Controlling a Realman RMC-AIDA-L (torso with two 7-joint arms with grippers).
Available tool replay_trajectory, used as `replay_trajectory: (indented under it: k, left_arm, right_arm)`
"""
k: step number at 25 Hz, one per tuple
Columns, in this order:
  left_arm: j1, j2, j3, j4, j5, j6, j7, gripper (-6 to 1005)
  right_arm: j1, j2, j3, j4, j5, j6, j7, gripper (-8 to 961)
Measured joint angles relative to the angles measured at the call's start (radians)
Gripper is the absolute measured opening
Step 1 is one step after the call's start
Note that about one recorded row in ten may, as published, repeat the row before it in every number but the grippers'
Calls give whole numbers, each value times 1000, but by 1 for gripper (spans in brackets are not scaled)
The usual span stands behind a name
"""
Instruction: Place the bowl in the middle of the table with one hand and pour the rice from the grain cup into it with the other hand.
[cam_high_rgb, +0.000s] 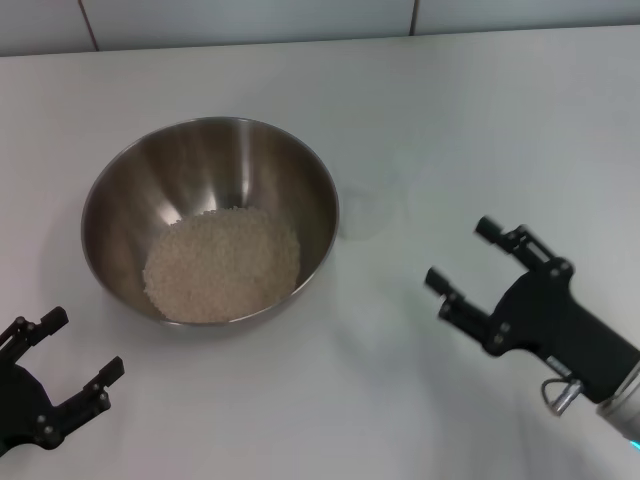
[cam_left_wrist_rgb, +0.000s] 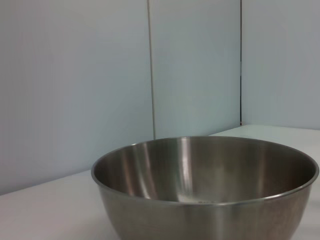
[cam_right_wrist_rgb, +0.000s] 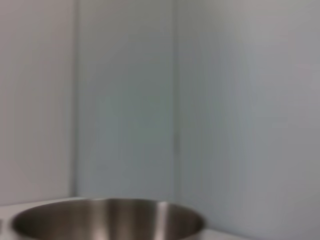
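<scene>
The steel bowl (cam_high_rgb: 150, 170) stands on the white table (cam_high_rgb: 480, 120), left of its middle. A mound of rice (cam_high_rgb: 222, 264) lies inside it. The clear grain cup (cam_high_rgb: 370, 210) stands upright and empty just right of the bowl's rim. My right gripper (cam_high_rgb: 458, 255) is open and empty, to the right of the cup and nearer to me. My left gripper (cam_high_rgb: 70, 345) is open and empty at the front left, in front of the bowl. The bowl also shows in the left wrist view (cam_left_wrist_rgb: 200, 190) and the right wrist view (cam_right_wrist_rgb: 107, 220).
A pale panelled wall (cam_high_rgb: 250, 20) runs along the table's far edge; it also fills the left wrist view (cam_left_wrist_rgb: 75, 90) and the right wrist view (cam_right_wrist_rgb: 225, 100).
</scene>
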Motion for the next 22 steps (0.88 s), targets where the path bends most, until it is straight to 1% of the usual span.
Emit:
replay_trajectory:
  k: [3, 8, 22]
  left_arm:
    - [0, -1, 1, 0, 2, 1, 0, 844]
    - [-3, -1, 8, 0, 4, 0, 0, 843]
    - [-6, -3, 8, -3, 7, -1, 0, 843]
  right_arm:
    - [33, 2, -16, -29, -86, 11, 25, 759]
    - [63, 3, -38, -31, -119, 43, 41, 773]
    - [71, 6, -28, -34, -116, 57, 38, 773]
